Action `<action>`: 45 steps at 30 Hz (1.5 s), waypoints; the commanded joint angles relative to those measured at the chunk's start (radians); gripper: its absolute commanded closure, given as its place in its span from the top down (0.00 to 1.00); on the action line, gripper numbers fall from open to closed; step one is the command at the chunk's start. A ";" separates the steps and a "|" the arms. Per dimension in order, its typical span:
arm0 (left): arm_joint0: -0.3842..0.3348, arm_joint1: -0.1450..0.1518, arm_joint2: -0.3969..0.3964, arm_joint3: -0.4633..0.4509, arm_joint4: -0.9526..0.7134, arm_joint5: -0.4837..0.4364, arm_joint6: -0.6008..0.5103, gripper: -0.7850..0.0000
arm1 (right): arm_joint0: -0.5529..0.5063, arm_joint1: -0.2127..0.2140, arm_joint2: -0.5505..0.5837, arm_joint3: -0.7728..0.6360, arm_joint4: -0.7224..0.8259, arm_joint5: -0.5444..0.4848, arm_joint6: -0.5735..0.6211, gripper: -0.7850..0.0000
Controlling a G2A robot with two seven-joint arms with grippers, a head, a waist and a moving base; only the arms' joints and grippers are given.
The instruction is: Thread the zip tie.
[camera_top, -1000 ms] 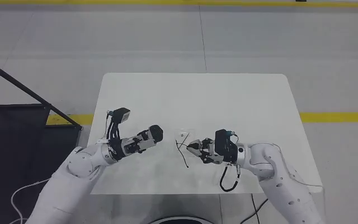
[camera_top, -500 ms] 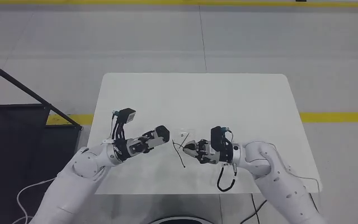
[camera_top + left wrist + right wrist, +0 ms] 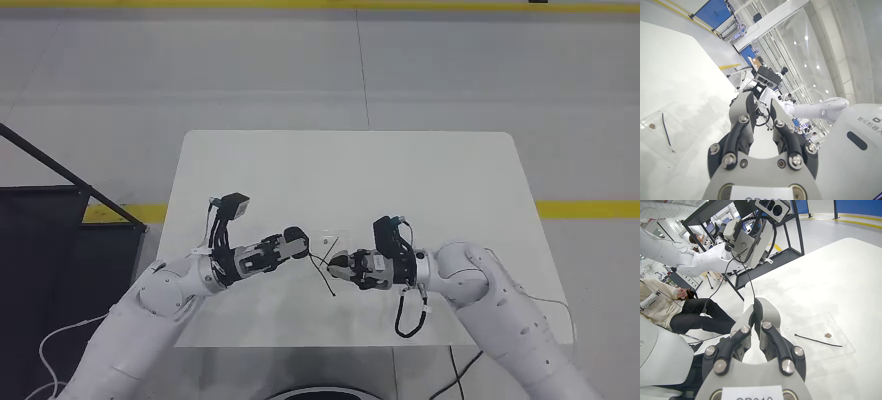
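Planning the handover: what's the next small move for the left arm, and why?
Probably ease the left gripper, jaws open, onto the free end of the zip tie. The right gripper is shut on it, and that end points up toward the left one.

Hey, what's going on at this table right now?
A two-armed robot is partway through threading a zip tie. Its right gripper is shut on a thin black zip tie, and the strand runs toward the left gripper, which is open close by. Whether the left gripper touches the tie can't be told. Another zip tie lies on a clear sheet on the white table.
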 commanded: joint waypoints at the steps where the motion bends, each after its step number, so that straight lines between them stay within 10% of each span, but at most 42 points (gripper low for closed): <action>1: 0.001 -0.001 0.000 -0.001 0.001 -0.005 -0.002 0.31 | 0.006 0.002 -0.004 0.005 0.020 0.000 0.009 0.00; 45: -0.013 -0.019 0.009 0.012 0.018 0.023 -0.044 0.16 | 0.052 0.021 -0.057 0.039 0.130 0.000 0.078 0.00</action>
